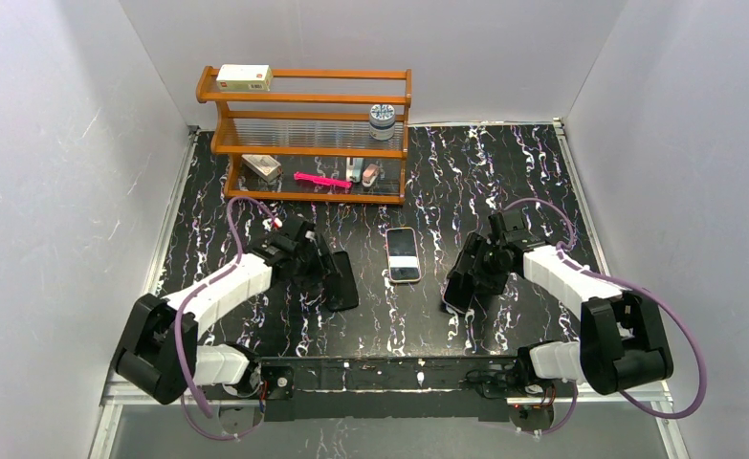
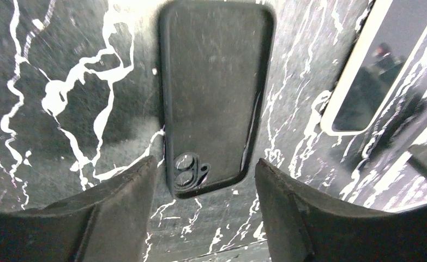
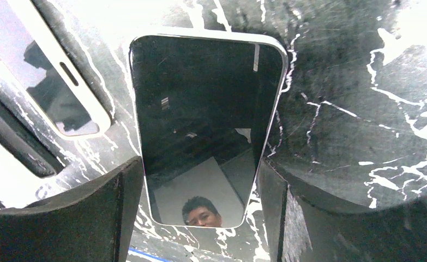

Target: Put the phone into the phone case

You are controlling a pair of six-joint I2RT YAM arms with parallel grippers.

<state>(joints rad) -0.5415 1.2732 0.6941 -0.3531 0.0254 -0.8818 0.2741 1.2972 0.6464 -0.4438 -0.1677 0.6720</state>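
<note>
The phone case (image 2: 214,87) is a flat black shell lying open side up on the marbled table, its camera cutout at the near end. My left gripper (image 2: 204,162) is open, its fingers (image 2: 118,207) on either side of the case's near end and clear of it. In the top view the case (image 1: 343,282) lies just right of the left gripper (image 1: 324,263). The phone (image 3: 205,120) has a dark glossy screen and a silvery edge. My right gripper (image 3: 200,162) is closed against its two long edges near the bottom end. The top view shows the right gripper (image 1: 468,275) over the phone (image 1: 457,292).
A pinkish-gold-rimmed phone (image 1: 404,254) lies between the two arms; it also shows in the left wrist view (image 2: 372,65) and the right wrist view (image 3: 64,93). A wooden rack (image 1: 305,134) with a box, a jar and small items stands at the back. White walls enclose the table.
</note>
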